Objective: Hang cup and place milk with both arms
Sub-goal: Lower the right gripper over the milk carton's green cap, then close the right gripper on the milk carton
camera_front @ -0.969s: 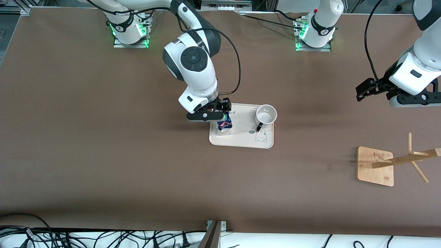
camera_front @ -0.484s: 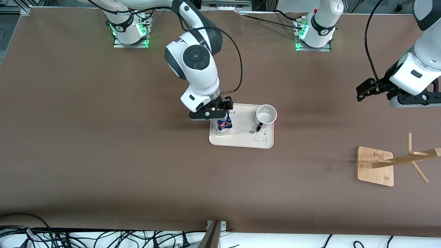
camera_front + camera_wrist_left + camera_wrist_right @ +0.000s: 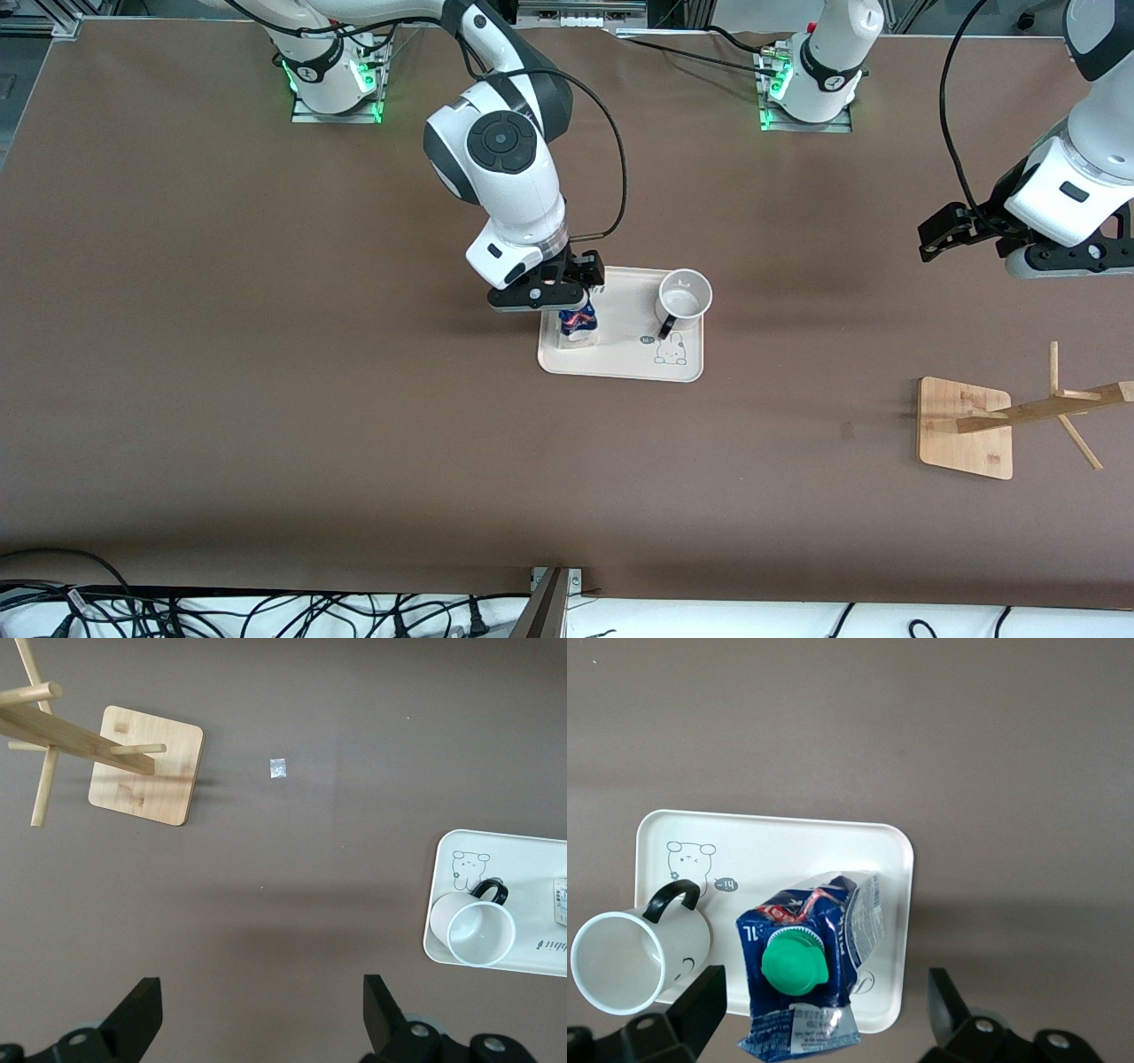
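A wide brown desk (image 3: 266, 399) carries everything seen. The white jointed right arm (image 3: 500, 168) is reached out from its base to the tray, while the white left arm (image 3: 1076, 190) is held waiting toward its own end of the desk. A bamboo cup rack with a square base (image 3: 966, 427) is stood nearer the front camera than the left gripper (image 3: 257, 1032), whose fingers (image 3: 137, 1019) are spread wide apart over bare desk. A cream rectangular tray with a bunny print (image 3: 625, 354) holds the white smiley-face cup with black loop handle (image 3: 684, 299) and the blue-topped, green-capped milk carton (image 3: 806, 970). The right gripper (image 3: 824, 1014) is hung over the milk, fingers (image 3: 700, 1005) apart, one on either side, not touching.
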`<state>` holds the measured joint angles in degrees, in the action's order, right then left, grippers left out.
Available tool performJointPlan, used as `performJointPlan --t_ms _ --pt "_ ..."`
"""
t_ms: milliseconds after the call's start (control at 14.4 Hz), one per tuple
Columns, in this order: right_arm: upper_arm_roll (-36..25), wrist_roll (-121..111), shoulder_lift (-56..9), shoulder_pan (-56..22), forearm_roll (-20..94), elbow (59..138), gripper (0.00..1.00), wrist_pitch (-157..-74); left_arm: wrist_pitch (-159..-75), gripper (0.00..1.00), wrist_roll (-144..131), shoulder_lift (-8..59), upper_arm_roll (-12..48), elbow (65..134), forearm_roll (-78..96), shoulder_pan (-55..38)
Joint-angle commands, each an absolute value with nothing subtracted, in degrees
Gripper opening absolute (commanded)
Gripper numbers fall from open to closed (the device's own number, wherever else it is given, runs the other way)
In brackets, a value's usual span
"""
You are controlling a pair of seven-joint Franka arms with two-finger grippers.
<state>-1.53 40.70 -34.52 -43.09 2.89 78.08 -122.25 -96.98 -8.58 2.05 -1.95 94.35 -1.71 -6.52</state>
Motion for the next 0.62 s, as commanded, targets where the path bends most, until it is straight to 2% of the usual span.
performJointPlan --t_ms 0,554 --pt "-2.02 41.48 -36.20 -43.86 2.64 77.70 1.00 -125.59 -96.06 1.00 -7.38 2.72 -1.93 92.81 -0.88 -6.15" --pt "-2.02 41.40 -37.53 -44.47 2.55 77.70 1.00 -128.32 -96.06 1.00 -7.38 2.72 -2.02 92.81 -0.79 -6.15"
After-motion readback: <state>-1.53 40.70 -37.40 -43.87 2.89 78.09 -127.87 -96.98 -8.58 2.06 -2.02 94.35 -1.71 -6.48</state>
